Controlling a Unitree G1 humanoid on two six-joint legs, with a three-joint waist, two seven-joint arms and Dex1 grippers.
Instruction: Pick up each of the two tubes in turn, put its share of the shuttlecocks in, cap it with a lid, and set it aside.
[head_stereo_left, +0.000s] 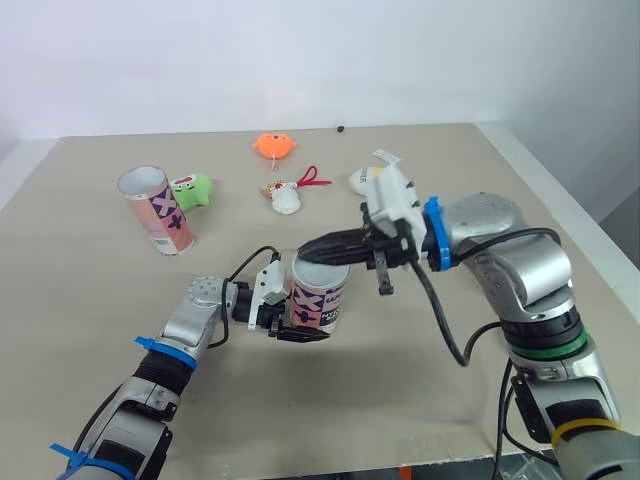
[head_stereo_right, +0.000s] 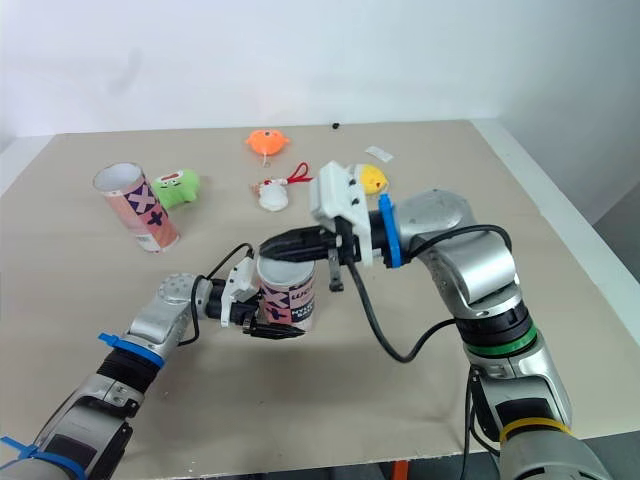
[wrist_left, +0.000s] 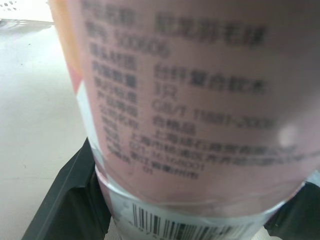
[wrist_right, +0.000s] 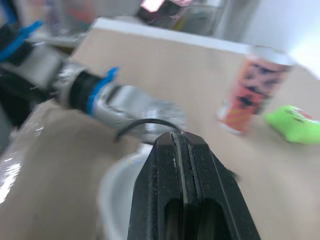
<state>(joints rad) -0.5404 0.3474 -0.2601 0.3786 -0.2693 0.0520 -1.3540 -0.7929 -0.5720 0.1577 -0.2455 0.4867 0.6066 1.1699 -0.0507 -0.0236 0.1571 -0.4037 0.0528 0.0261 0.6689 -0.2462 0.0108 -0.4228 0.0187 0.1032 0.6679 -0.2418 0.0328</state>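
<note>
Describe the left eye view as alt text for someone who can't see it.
The left gripper clamps the base of an upright pink tube on the tan table, while the right gripper, fingers shut, reaches over its top. A second tube, open-topped, stands farther off to the left, beside a green plush toy.

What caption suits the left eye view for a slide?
Left gripper holds a tube; right gripper hovers at its mouth.
</note>
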